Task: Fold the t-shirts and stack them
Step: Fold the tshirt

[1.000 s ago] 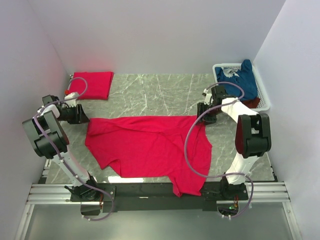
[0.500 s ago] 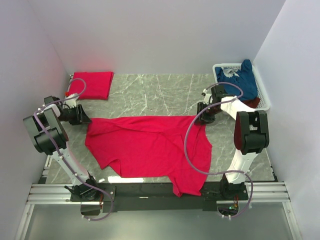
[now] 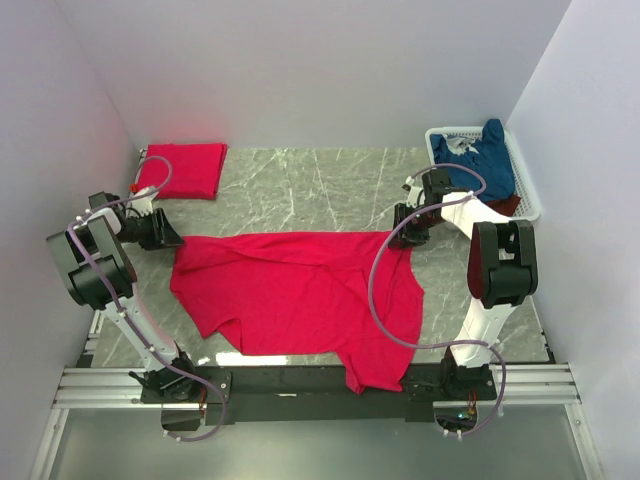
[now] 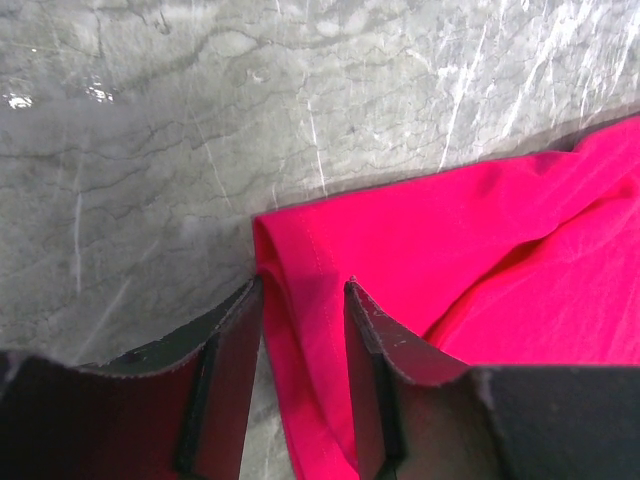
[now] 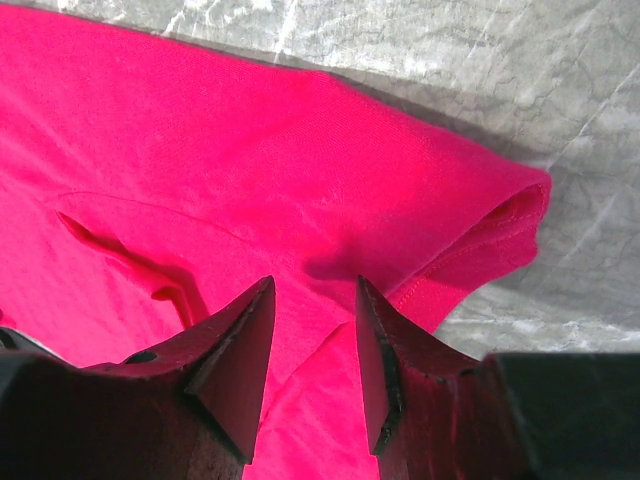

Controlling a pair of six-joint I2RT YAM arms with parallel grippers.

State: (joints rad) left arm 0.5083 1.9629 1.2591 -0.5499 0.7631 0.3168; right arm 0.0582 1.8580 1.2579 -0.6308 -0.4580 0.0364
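red t-shirt (image 3: 300,290), long axis left-right; left hand (image 4: 304,284) and right hand (image 5: 314,282) straddle far corners, fingers apart.

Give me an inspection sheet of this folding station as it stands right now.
Surface: grey marbled table.
Job's things: red t-shirt spread mid-table; folded red t-shirt at far left corner; navy t-shirt in white basket, far right.
Clutter: nothing seen.
Grippers: left gripper and right gripper open, fingers astride the spread shirt's far corners.
Cables: right arm's cable loops over the spread shirt.
Surroundings: plain white walls.
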